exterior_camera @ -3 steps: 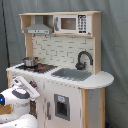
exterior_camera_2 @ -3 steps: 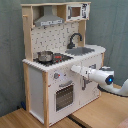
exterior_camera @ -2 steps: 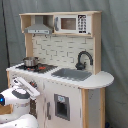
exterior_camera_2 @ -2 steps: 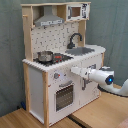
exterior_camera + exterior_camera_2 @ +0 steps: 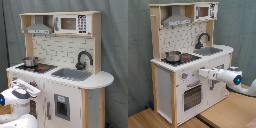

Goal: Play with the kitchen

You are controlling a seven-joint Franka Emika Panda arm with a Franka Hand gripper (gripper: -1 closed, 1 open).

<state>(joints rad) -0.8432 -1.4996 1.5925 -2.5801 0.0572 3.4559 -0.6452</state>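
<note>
- Both exterior views showed the kitchen [image 5: 60, 75] [image 5: 188, 60] standing on the wooden floor before a grey curtain [image 5: 115, 45].
- We judged it rigid, heavy and unfit to lift; its knobs, oven door handle and small pot [image 5: 173, 56] seemed the sensible holds.
- It looked white and light wood, with a grey sink [image 5: 72, 74], black faucet [image 5: 82, 59], hood and microwave.
- Our pincer [image 5: 202, 73] sat at the kitchen's front, just below its worktop; whether it was open or closed, we could not tell.

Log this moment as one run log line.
arm at kitchen front | claw near knobs | pot on stove
</note>
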